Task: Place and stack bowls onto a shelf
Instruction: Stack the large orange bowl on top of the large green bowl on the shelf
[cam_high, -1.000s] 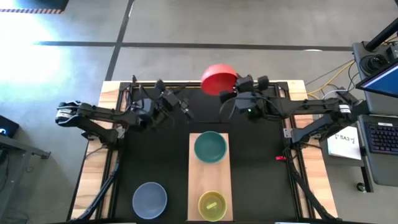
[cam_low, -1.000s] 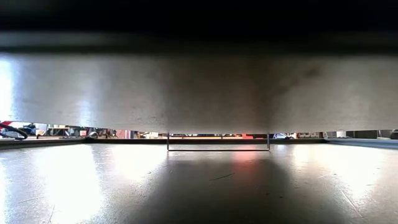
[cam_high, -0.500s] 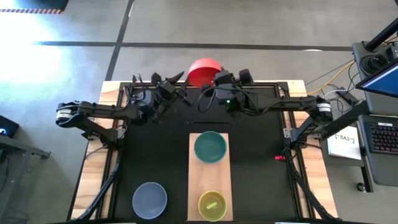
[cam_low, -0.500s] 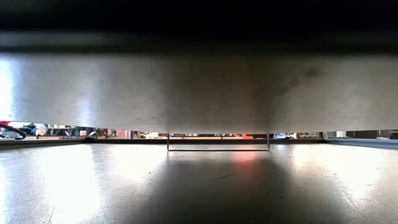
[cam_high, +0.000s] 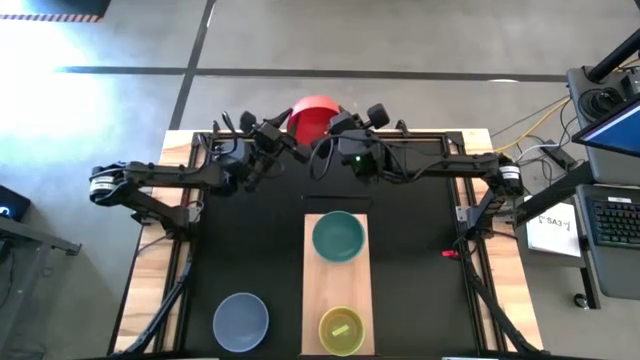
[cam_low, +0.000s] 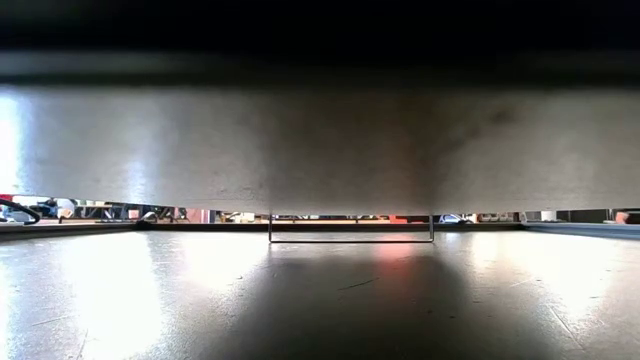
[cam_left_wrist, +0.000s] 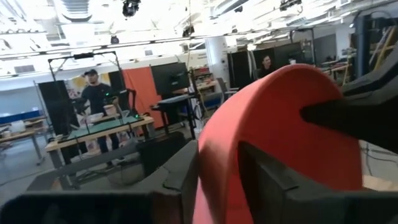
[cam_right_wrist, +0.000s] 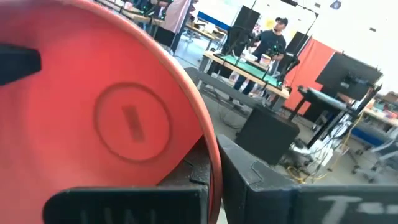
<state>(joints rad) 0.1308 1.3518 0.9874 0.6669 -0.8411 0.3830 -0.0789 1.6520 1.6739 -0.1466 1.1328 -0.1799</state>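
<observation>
Beyond the shelf (cam_high: 338, 290), at the table's far edge: red bowl (cam_high: 311, 118) held between both grippers.
Right gripper (cam_high: 332, 126) clamps its rim; left gripper (cam_high: 285, 140) straddles the opposite rim, grip unconfirmed.

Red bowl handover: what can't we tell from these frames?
- Left gripper grip on the red bowl: high view too small; left wrist view shows fingers either side of the rim, contact unclear.
- Table contents: low view blocked by a pale surface close to the lens.
- Yellow bowl contents: too small.
</observation>
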